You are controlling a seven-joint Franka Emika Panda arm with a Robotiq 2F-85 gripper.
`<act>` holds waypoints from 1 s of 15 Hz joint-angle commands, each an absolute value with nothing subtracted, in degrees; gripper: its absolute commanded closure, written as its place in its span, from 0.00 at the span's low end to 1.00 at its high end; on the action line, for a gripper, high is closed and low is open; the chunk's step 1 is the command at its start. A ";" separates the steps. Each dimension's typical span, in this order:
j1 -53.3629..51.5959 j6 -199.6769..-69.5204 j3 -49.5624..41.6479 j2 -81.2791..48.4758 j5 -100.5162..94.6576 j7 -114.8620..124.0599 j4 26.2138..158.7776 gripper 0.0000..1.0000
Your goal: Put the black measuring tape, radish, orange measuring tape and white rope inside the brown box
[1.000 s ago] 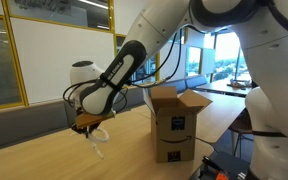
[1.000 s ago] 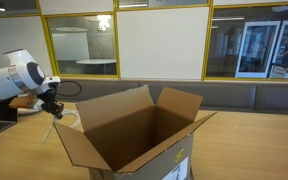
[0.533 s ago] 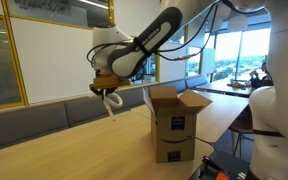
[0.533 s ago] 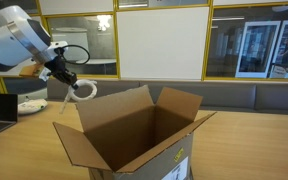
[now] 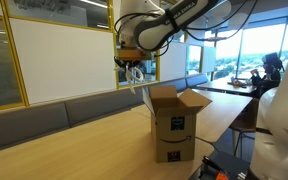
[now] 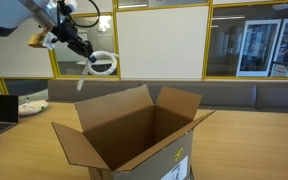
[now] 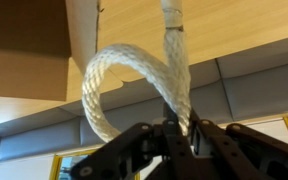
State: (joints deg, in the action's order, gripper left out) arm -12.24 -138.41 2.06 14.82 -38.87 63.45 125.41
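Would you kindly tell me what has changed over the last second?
The gripper, shut on the white rope, rose from near the tabletop and swung toward the brown box, now high near it. The box stayed put, flaps open.

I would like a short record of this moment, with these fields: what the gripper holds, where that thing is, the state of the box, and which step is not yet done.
holder: gripper, shut on the white rope
rope shape: a loop and a loose end hang below the gripper
rope place: in the air, higher than the brown box, near one side of it
box: upright on the table, top flaps open
box contents: bottom is hidden, cannot tell
not yet done: the rope is not inside the box
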 commanded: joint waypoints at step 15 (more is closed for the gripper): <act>8.72 -141.17 1.91 23.85 -32.29 61.96 140.96 0.90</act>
State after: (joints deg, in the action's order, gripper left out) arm 6.97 -138.91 1.92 23.65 -34.03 63.08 139.24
